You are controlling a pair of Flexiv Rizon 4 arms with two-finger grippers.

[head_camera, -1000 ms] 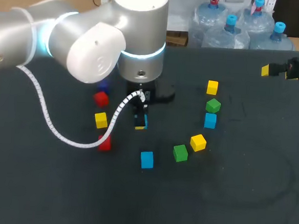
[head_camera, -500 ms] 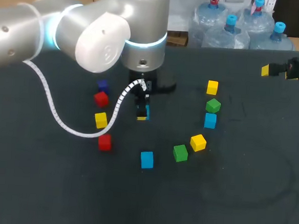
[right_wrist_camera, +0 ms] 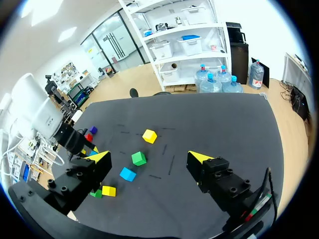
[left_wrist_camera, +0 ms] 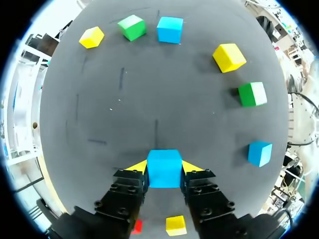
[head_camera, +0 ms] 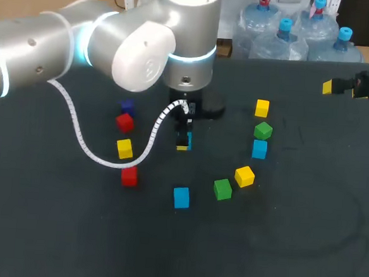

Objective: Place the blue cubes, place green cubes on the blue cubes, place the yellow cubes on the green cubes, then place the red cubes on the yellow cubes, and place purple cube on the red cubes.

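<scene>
Left gripper [left_wrist_camera: 164,168], clamped on a blue cube [left_wrist_camera: 164,174], had shifted toward the desk's [head_camera: 291,247] right edge; placement remained outstanding

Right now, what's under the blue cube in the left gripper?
Only bare table shows around the blue cube in the left gripper; the spot directly beneath is hidden by the cube itself.

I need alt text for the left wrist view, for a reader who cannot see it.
The left gripper is shut on a blue cube, gripped between its two yellow tips. Ahead of it, on the dark table, two yellow cubes, two green cubes and two more blue cubes lie apart in a loose arc.
</scene>
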